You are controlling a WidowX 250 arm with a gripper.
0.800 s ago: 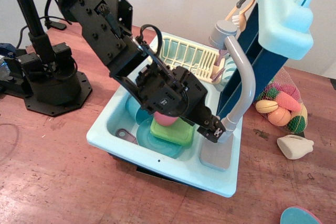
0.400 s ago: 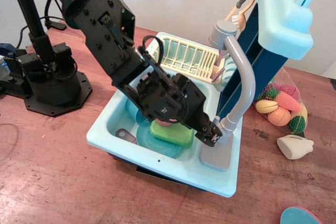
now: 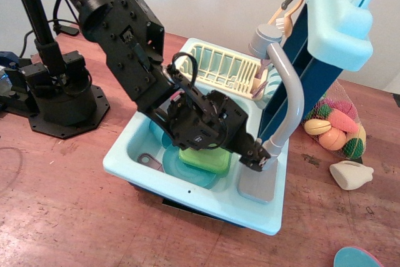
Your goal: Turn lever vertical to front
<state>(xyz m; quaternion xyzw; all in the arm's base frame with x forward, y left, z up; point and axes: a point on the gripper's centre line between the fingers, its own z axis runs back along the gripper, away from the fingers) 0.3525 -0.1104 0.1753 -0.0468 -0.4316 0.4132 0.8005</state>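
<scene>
Observation.image view on my end: biggest change is my black arm (image 3: 134, 60), which has swung back a bit toward the rear since 0.4 s ago, so its upper housing sits closer to the drying rack (image 3: 225, 68) than before. The wooden table (image 3: 69, 204) and plain white wall haven't changed, same with the black stand on the left. The light blue toy sink (image 3: 212, 195) sits where it was, green square plate (image 3: 206, 159) stacked on teal dishes in the basin. The grey faucet spout (image 3: 291, 95) curves up over it, unchanged. My gripper (image 3: 259, 157) has slid slightly right and now presses up against the round faucet base. The lever (image 3: 267, 156) is right there at that base, mostly covered by the fingertips, so I can't tell its angle, and honestly can't tell if the fingers are clamped on it or just loose beside it.
</scene>
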